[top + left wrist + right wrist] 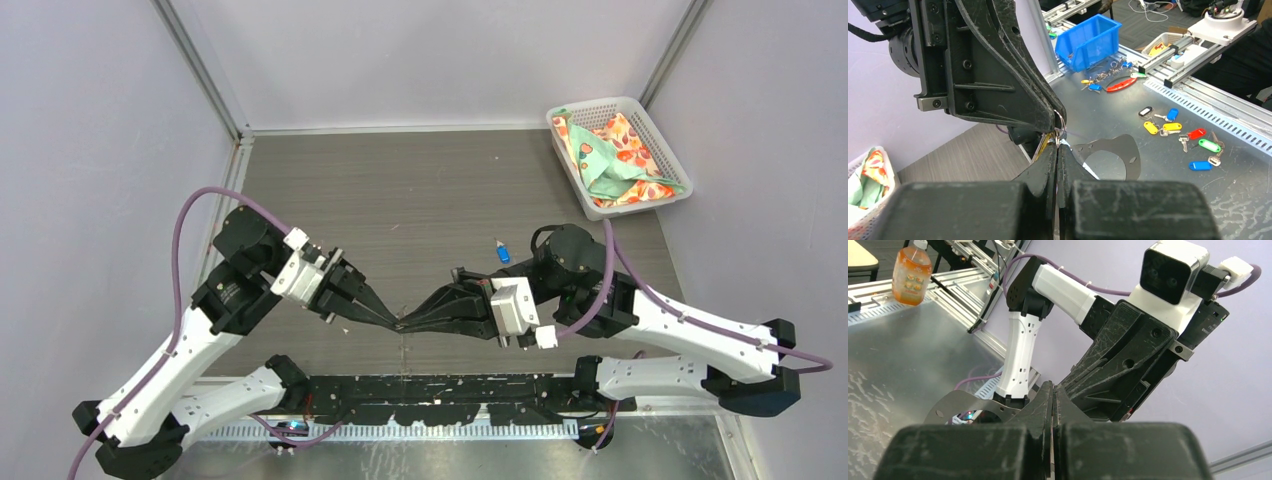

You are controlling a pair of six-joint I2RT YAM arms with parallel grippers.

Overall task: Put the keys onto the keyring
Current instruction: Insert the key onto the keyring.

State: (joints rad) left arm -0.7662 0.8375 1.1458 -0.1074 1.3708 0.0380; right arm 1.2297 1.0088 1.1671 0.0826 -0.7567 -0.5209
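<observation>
- My left gripper (392,322): fingers pressed together, meeting my right gripper (413,320) tip to tip.
- My right gripper: fingers pressed together.
- keyring (1060,121): at my right tips; whether pinched, I cannot tell.
- yellow key (1047,140): only a sliver shows, just beside the keyring.
- blue key (502,253): lying on the table (420,190), apart from both grippers.

The left gripper (1057,148), fingers pressed together, meets the right gripper (1055,116) beside a small metal ring (1060,121).

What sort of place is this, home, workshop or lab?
Probably a robotics lab cell: plain panel walls in aluminium framing around the table, and beyond it a metal bench with a blue parts bin.
</observation>
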